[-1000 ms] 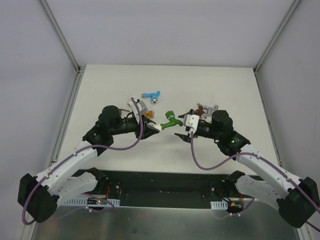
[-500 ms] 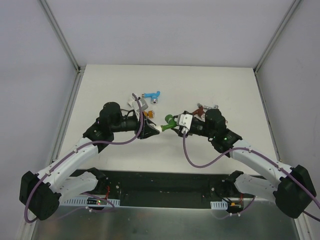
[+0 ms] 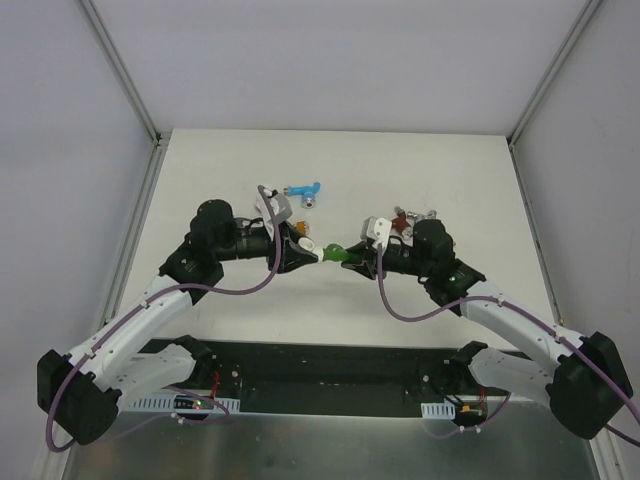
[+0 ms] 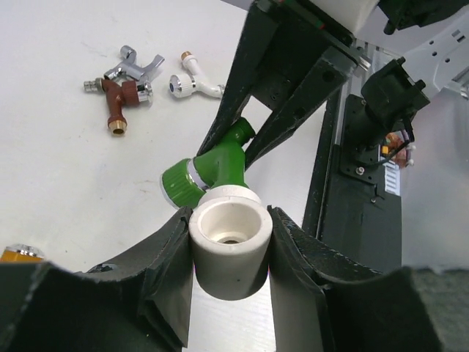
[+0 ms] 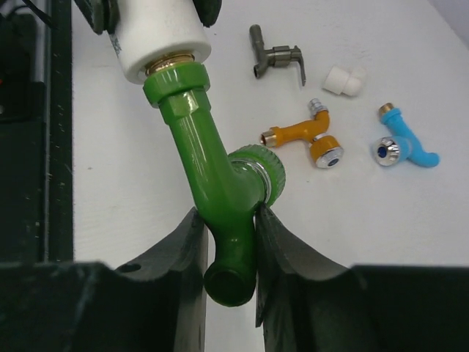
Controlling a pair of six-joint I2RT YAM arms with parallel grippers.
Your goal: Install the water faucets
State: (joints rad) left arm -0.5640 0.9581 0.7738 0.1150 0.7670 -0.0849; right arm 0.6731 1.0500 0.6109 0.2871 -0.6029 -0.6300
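At mid-table, between the two arms: right gripper (image 5: pixel 229 238) clamped on the green tap (image 5: pixel 192 139), fingers (image 5: pixel 176 257) pinching the body just below its round cap, one end poking out toward the wrist camera. Left gripper (image 4: pixel 229 220) clenched on a white fitting (image 4: pixel 229 260), open socket facing its own camera. The two meet: the tap's brass thread sits at the fitting's far mouth, a sliver of brass showing between hex and white rim, so we judge it started, not seated.

Step in hand, as we read it: screw tap into fitting. To do it well we would line the threaded leg up with the fitting's bore before turning; a crossed thread is the risk. Push lightly, turn, and let the left hold firm against the twist.

Lying on the table (image 3: pixel 440 170): orange tap (image 5: pixel 304 136), blue tap (image 5: pixel 403 143), grey tap (image 5: pixel 277 57) and a spare fitting (image 5: pixel 344 81) near the left gripper; brown tap (image 4: pixel 117 103), silver tap (image 4: pixel 135 62), white tap (image 4: pixel 194 82) near the right; none mounted
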